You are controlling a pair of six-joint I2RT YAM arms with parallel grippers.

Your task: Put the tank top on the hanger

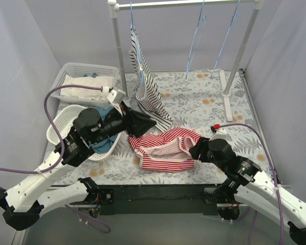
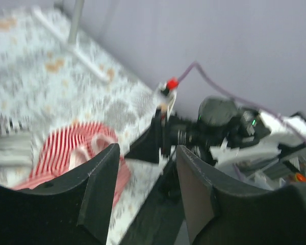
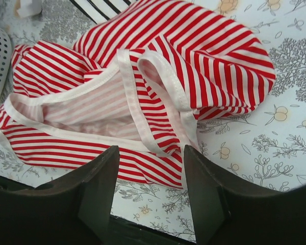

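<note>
The tank top (image 1: pixel 166 148) is seen lying crumpled on the patterned table (image 1: pixel 204 102), near the front edge and between the two arms, its long axis running across the table from left to right. In the right wrist view its white-edged straps (image 3: pixel 158 76) are folded over the middle of the cloth. The right gripper (image 1: pixel 196 151) is held just beside the top's right end with its jaws spread and nothing between them, and the cloth lies directly ahead of and below them. The left gripper (image 1: pixel 145 124) is likewise open and empty, sweeping fast, high above the table, with the cloth off to the left of its jaws. The right arm is judged the better placed for a pick. A bare blue hanger (image 1: pixel 194 51) hangs from the rail (image 1: pixel 183 4) at the far end, well apart from the top.
</note>
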